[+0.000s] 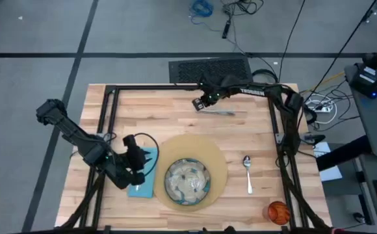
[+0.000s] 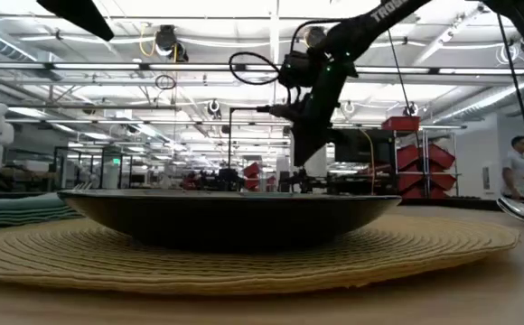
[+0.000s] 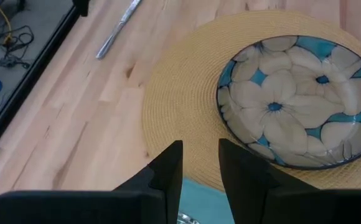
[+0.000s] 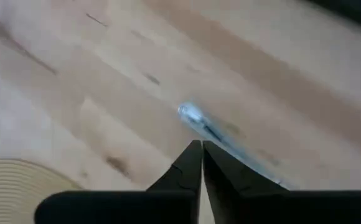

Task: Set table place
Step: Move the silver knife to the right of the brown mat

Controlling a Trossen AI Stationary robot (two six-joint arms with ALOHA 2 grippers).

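Knife (image 1: 220,112) lies flat on the desk (image 1: 156,114), far side, well apart from the placemat (image 1: 222,170). Long axis runs roughly across the desk, left-right in the high view.

Right claw (image 1: 200,103) sits just beside the knife's left end, slightly behind it. In the right wrist view the knife (image 4: 230,143) passes right under the fingertips (image 4: 193,155), which are pressed together w/ nothing between them. So the knife isn't gripped yet, I judge; claw needs to spread and straddle the handle across its axis. Right arm is clearly nearer.

Left claw (image 1: 138,168) hovers over the teal napkin (image 1: 143,188), beside the dish (image 1: 187,181); fingers (image 3: 168,171) a bit apart, holding nothing.

Spoon (image 1: 247,173) right of placemat, orange cup (image 1: 278,212) near corner.

Writing: "TROSSEN" on the right arm, only partly legible.
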